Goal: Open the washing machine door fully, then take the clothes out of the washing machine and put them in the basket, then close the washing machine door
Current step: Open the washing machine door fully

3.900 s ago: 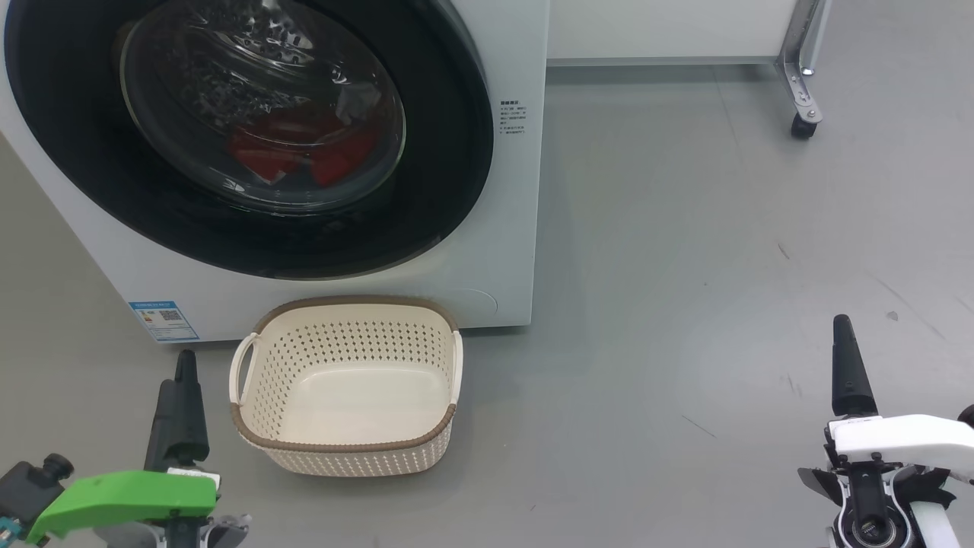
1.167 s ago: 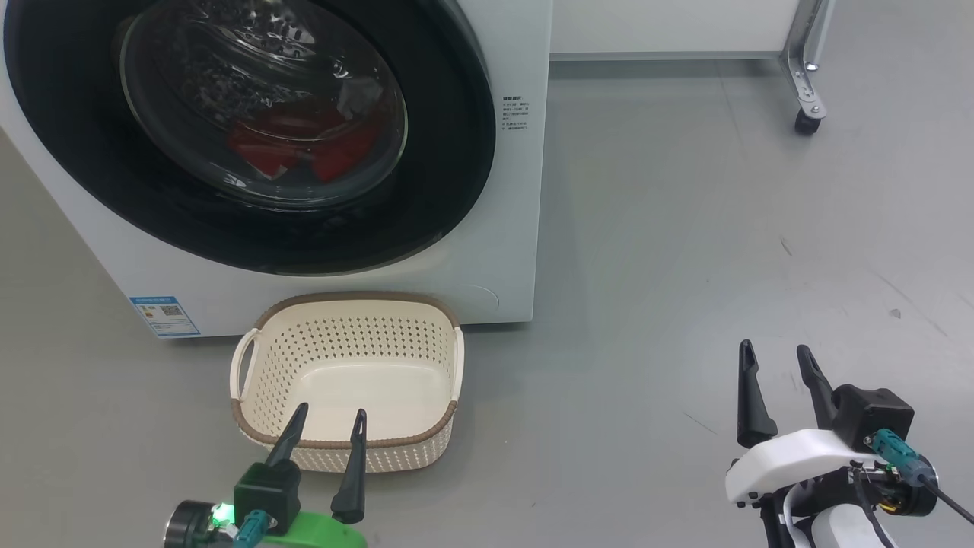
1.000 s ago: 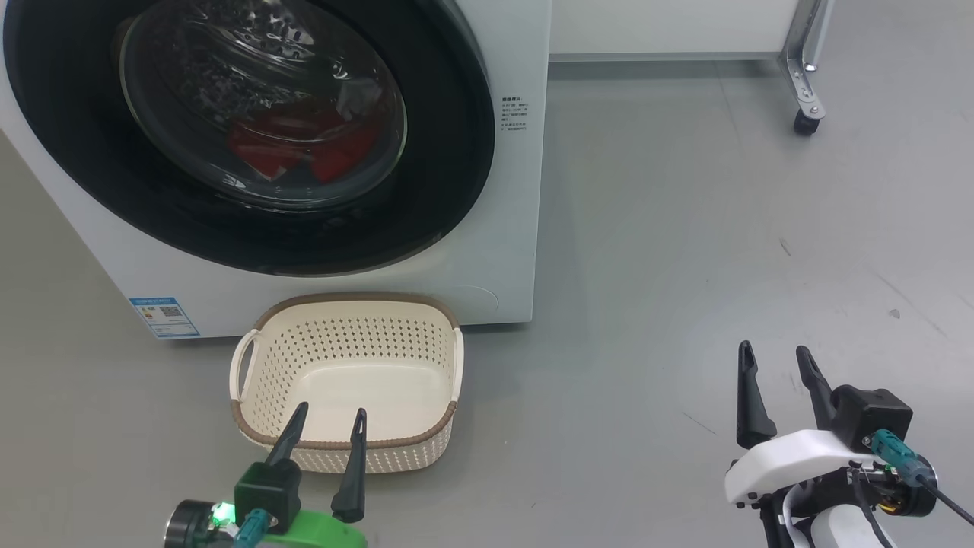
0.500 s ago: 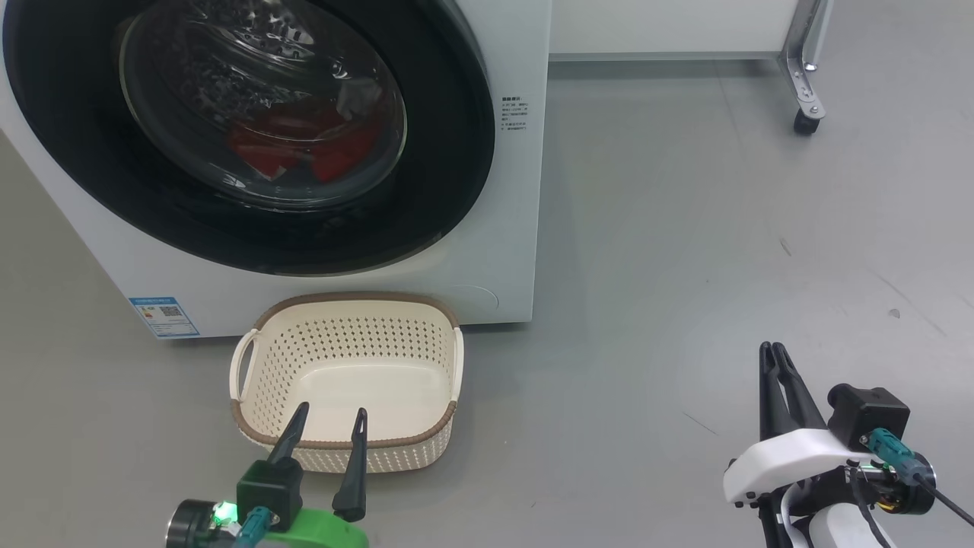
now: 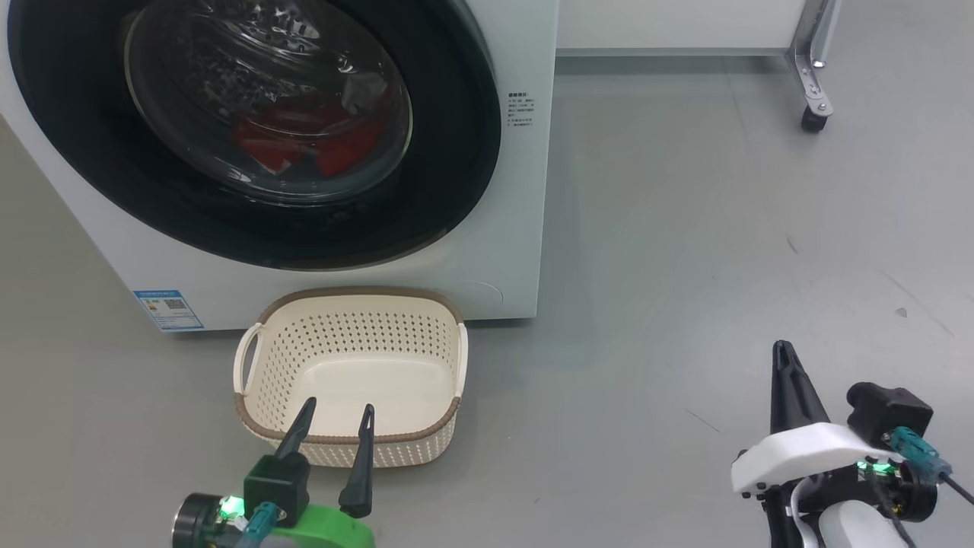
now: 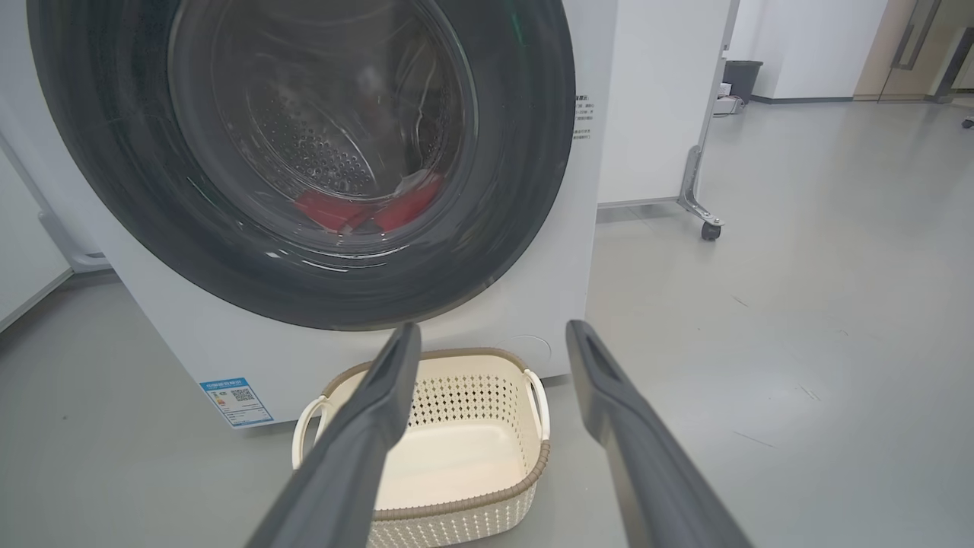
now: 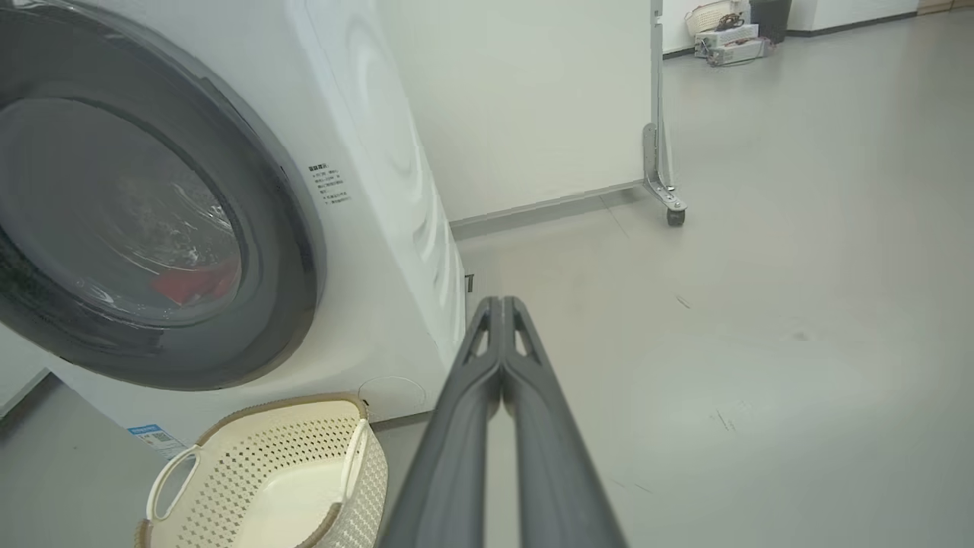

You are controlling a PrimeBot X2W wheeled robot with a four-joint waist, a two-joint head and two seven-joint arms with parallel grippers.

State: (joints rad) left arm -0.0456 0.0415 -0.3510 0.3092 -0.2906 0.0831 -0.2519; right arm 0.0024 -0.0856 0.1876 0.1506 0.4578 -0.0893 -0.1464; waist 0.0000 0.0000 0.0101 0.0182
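Red clothes (image 5: 304,141): 11 o'clock, in the washing machine (image 5: 525,228), behind its shut door (image 5: 441,175).
Right gripper (image 5: 783,350): I see the fingers pressed together, empty; a second ago they were apart.
Left gripper (image 5: 339,405): fingers apart, empty, unchanged.
Basket (image 5: 358,292): on the grey floor (image 5: 685,266), at the machine's foot.
Room: castor (image 5: 813,120) at 1 o'clock.

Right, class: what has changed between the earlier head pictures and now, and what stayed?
The right gripper closed empty. The left gripper moved from beside the basket to its near rim, open. The washing machine door stayed shut, the clothes inside, basket empty.
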